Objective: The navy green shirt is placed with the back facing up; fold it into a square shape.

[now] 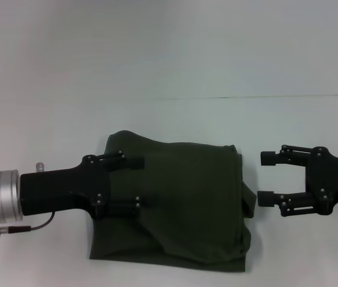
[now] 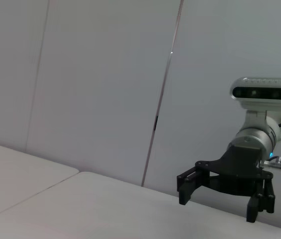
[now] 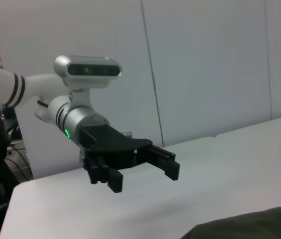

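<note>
The navy green shirt (image 1: 183, 200) lies on the white table (image 1: 169, 119) as a roughly rectangular bundle, with a folded edge and creases along its right side. A corner of it also shows in the right wrist view (image 3: 249, 226). My left gripper (image 1: 140, 184) is open and empty, and in the head view it overlaps the shirt's left part. It also shows in the right wrist view (image 3: 142, 177), raised off the table. My right gripper (image 1: 263, 178) is open and empty just right of the shirt's right edge, not touching it. It also shows in the left wrist view (image 2: 217, 199).
The white table has bare surface behind the shirt and on both sides. A seam (image 1: 288, 97) runs across its far right part. Grey wall panels (image 2: 105, 74) stand behind it.
</note>
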Motion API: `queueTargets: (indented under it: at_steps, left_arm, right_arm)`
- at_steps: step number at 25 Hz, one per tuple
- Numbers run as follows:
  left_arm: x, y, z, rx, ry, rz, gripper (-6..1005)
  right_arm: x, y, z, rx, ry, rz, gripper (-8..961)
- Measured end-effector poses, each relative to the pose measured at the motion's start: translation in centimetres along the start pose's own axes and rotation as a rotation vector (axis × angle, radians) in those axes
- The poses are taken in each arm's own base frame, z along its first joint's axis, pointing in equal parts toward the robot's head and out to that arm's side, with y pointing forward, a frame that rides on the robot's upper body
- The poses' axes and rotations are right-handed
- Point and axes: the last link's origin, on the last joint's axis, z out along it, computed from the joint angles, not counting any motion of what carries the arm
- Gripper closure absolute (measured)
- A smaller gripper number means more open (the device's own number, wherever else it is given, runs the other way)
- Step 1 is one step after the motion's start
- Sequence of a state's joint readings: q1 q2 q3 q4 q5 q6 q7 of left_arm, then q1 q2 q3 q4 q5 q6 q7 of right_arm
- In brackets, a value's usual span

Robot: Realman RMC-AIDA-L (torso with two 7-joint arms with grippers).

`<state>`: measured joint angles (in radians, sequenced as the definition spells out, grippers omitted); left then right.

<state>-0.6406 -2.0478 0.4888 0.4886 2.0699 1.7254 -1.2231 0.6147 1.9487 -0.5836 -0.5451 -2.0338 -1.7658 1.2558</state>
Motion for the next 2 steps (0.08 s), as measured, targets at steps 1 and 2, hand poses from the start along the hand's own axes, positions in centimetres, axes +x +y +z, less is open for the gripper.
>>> queueTargets:
  at_steps: [1,2]
  left_arm:
    - [-0.01,0.04,-0.02,-0.002,0.001,0.002,91]
    - [-0.03,0.09,-0.05,-0.004,0.001,0.003,91]
  right_arm:
    - [0.04,0.01,0.12,0.000,0.001,-0.004,29]
    - [0.06,0.03,0.21,-0.001,0.001,-0.007,29]
